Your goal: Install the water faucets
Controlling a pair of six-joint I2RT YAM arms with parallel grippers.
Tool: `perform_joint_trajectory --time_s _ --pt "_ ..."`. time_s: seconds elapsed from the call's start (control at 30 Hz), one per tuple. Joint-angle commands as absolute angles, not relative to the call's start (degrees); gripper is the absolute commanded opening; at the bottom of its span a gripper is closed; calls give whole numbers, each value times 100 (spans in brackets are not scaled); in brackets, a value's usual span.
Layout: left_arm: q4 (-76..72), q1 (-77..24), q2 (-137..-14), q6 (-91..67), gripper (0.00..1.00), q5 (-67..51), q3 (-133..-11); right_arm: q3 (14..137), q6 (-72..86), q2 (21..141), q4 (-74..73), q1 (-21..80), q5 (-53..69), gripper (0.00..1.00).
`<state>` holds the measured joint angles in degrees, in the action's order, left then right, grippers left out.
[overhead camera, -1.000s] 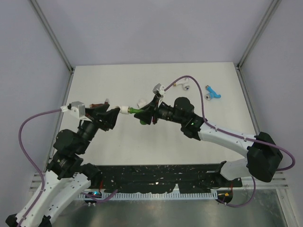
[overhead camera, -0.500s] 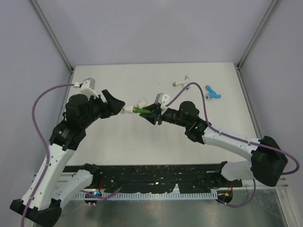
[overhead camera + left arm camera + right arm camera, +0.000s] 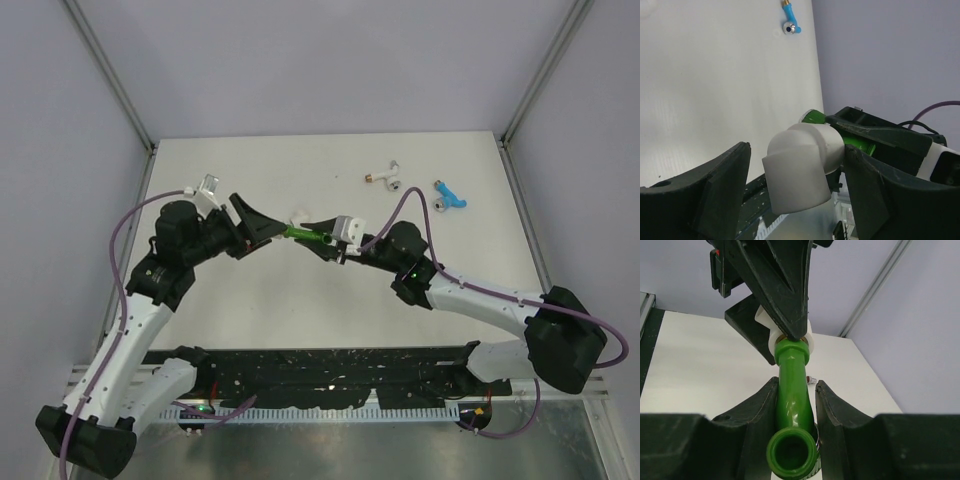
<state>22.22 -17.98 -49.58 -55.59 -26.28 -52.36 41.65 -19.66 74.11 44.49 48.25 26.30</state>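
Observation:
My right gripper [image 3: 796,385] [image 3: 316,238] is shut on the green faucet [image 3: 792,395] [image 3: 298,234], held in the air above the table's middle. A white elbow fitting [image 3: 802,165] sits on the faucet's far end. My left gripper [image 3: 797,150] [image 3: 268,226] stands open around that fitting, with a clear gap on one side and the other finger close against it. In the top view the left fingers hide the fitting. The blue faucet [image 3: 452,196] [image 3: 790,22] and the white faucet [image 3: 385,178] lie at the back right of the table.
Another white fitting [image 3: 298,214] lies on the table [image 3: 200,290] just behind the two grippers. A small brown and silvery piece [image 3: 811,378] shows on the table behind the green faucet. Frame posts stand at the table's corners.
My left gripper's jaws have spread apart from the white fitting, and the left arm has lowered and swung. The right gripper has rolled and shifted slightly right, still holding the green faucet.

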Motion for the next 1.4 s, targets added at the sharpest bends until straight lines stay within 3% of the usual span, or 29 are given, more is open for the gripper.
perform_joint_trajectory --time_s 0.0,0.37,0.63,0.87,1.07,1.37 --pt "1372 -1758 -4887 -6282 76 -2988 -4958 4175 -2171 7435 5475 4825 2769 5" --pt "624 -1547 -4246 -7470 75 -2690 -4228 3964 -2188 7515 5906 4834 2707 5" --pt "492 -1529 -4113 -7734 65 -2680 -4157 3937 -2180 7524 5985 4834 2716 5" --pt "387 -1529 -4078 -7796 43 -2681 -4157 3894 -2224 7567 6038 4834 2716 5" --pt "36 -1521 -3990 -7647 0 -2628 -3982 3972 -1663 7541 6039 4834 2707 5" --pt "-1967 -1521 -3762 -6401 0 -2672 -3490 4622 569 7286 5178 4773 2971 5"
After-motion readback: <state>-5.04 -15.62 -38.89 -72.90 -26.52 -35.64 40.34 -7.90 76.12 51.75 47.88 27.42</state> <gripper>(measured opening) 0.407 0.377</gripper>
